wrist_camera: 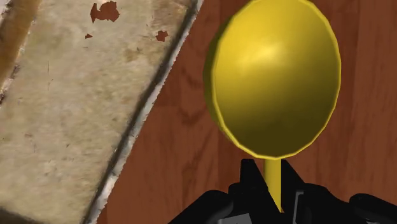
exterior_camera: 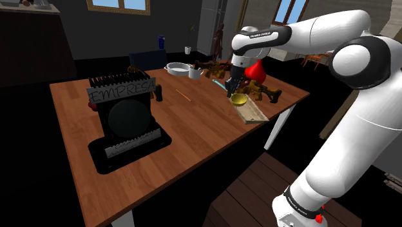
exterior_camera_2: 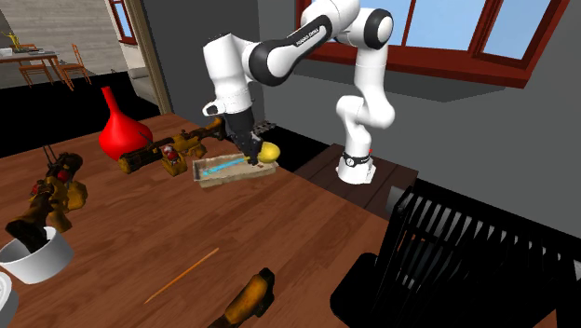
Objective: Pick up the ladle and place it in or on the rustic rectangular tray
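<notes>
- The shoulder view is dim: the room behind the table is nearly dark, and the window is bright blue.
- The second exterior view is lighter; the red-framed window glows blue.
- In the wrist view, a soft highlight sits on the yellow ladle.

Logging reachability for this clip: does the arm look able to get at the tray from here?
Likely yes: the gripper, shut on the ladle, hangs right beside the tray, and nothing stands between them.

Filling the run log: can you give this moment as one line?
gripper: shut on ladle stem | yellow bowl: over wooden table, beside rectangular tray | released: no
</notes>
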Tool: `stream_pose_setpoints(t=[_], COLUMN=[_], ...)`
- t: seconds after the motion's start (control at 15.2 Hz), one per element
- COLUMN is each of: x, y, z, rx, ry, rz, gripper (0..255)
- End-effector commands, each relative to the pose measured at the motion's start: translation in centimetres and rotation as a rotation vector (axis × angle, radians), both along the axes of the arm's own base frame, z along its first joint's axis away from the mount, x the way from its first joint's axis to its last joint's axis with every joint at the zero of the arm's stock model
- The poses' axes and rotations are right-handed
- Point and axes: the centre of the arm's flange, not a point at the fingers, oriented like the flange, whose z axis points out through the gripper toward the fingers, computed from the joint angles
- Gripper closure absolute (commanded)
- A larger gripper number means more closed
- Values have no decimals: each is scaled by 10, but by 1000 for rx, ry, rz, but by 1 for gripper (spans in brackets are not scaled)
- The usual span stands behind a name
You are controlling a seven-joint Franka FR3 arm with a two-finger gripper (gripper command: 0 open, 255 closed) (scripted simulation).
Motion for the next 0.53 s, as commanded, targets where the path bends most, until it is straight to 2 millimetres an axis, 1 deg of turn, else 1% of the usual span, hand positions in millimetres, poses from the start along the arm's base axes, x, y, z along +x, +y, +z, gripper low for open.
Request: stream_pose_setpoints(t=[0.0, 0.46], x=[-10, -48], y=[-27, -111], z=[1, 4], rx=[0, 0], ry=[0, 0], rz=[1, 1], gripper=[255, 255])
